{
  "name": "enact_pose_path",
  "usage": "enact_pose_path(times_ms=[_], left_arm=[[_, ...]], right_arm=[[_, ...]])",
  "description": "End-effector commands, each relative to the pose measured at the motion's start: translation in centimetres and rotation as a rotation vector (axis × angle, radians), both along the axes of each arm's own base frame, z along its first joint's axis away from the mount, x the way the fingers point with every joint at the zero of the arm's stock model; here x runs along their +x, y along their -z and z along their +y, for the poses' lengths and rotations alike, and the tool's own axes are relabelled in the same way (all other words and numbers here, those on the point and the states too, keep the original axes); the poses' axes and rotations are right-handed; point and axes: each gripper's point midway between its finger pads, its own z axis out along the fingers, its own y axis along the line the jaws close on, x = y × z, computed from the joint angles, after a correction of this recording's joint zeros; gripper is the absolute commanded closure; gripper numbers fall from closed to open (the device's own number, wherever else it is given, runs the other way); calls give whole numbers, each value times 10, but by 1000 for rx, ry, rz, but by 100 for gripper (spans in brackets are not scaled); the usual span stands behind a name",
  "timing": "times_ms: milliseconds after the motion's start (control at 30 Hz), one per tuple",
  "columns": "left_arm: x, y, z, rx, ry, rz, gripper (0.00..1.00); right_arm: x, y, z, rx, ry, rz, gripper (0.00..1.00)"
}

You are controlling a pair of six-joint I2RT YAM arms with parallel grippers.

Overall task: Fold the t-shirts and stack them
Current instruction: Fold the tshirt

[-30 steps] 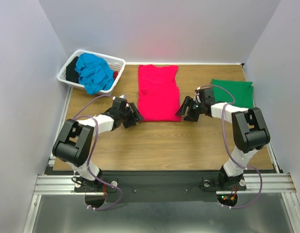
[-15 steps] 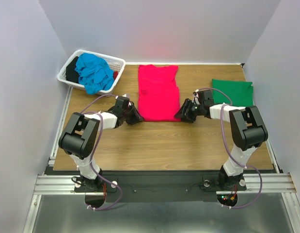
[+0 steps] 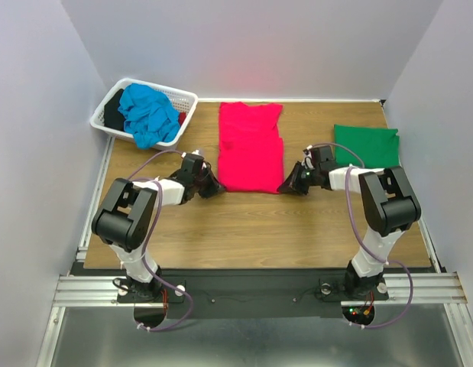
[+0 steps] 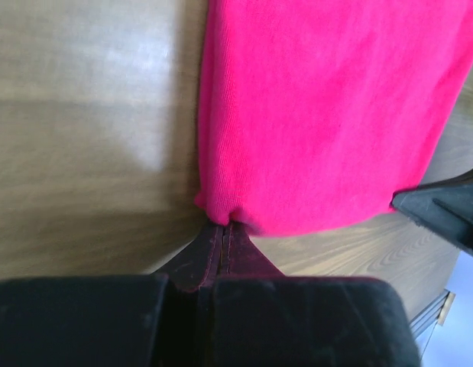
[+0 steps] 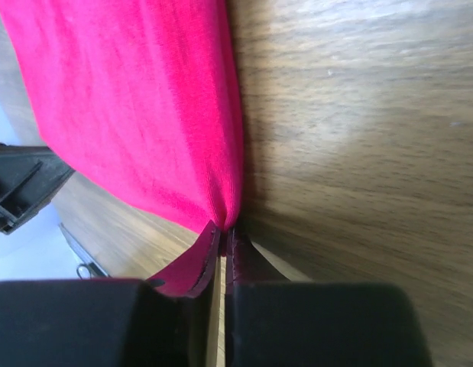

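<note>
At the near hem of the pink shirt (image 3: 251, 149) I had both tools down low, one on each corner. My left gripper (image 4: 225, 232) had its fingers pressed together with a small pucker of pink cloth caught at the tips, so I read it as clamped on the near left corner. My right gripper (image 5: 221, 235) was likewise closed, with a flap of the same cloth nipped between its fingers at the near right corner. Holding both corners at once made sense to me: with the hem taut between them, the cloth could be dragged along as one straight edge rather than sagging in the middle.

That shirt lay flat and long on the table (image 3: 251, 229) and looked narrowed to a strip with its sides turned in. I therefore judged the step in hand to be dragging the shirt, still flat, toward the near edge of the table.

To the right of the pink shirt, well apart from it, the green shirt (image 3: 365, 145) sat as a tidy folded rectangle, which I took as the base of the stack. To the far left of the pink shirt, the blue shirt (image 3: 147, 113) was heaped in the basket (image 3: 186, 98), unfolded and waiting its turn.
</note>
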Motion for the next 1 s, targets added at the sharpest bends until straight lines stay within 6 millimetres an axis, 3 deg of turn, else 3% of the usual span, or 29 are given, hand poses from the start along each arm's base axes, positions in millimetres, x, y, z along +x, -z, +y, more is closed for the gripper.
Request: enact_pose_path(times_ms=[0, 33, 67, 133, 200, 267, 367, 400, 433, 467, 533, 567, 667, 700, 767, 967], left_arm=[[-30, 6, 7, 32, 28, 27, 100], [-42, 10, 6, 28, 36, 41, 100], [-48, 2, 3, 16, 43, 19, 100], [-74, 11, 6, 19, 51, 51, 100], [-97, 1, -3, -19, 67, 47, 100], [-137, 10, -7, -25, 109, 87, 100], [-171, -6, -14, -106, 101, 87, 100], [-184, -25, -24, -156, 139, 43, 100], [-195, -25, -22, -164, 119, 77, 100], [-205, -43, -28, -209, 147, 40, 100], [-211, -53, -23, -216, 116, 42, 100], [-211, -73, -23, -265, 116, -8, 100], [-213, -97, -21, -298, 118, -47, 100], [-210, -114, -21, -320, 112, -84, 100], [-206, -121, -18, -296, 98, -94, 100], [-175, -144, -12, -186, -5, -161, 100]], right_arm=[[-23, 16, -4, -48, -12, 57, 100], [-28, 8, -6, -50, -12, 36, 100], [-34, 5, -8, -50, -16, 32, 99], [-46, -3, -11, -55, -24, 20, 99], [-72, -11, -18, -67, -40, 25, 100], [-95, -11, -27, -95, -50, 54, 99], [-130, -20, -37, -119, -65, 72, 100], [-139, -23, -39, -115, -72, 75, 100], [-153, -34, -41, -106, -84, 63, 99], [-159, -39, -42, -108, -82, 58, 100], [-167, -60, -46, -107, -68, 8, 100], [-168, -69, -47, -108, -64, -15, 100], [-162, -101, -49, -101, -46, -104, 100], [-158, -111, -48, -96, -43, -128, 100], [-150, -124, -47, -95, -29, -159, 100], [-91, -162, -52, -183, 36, -251, 100]])
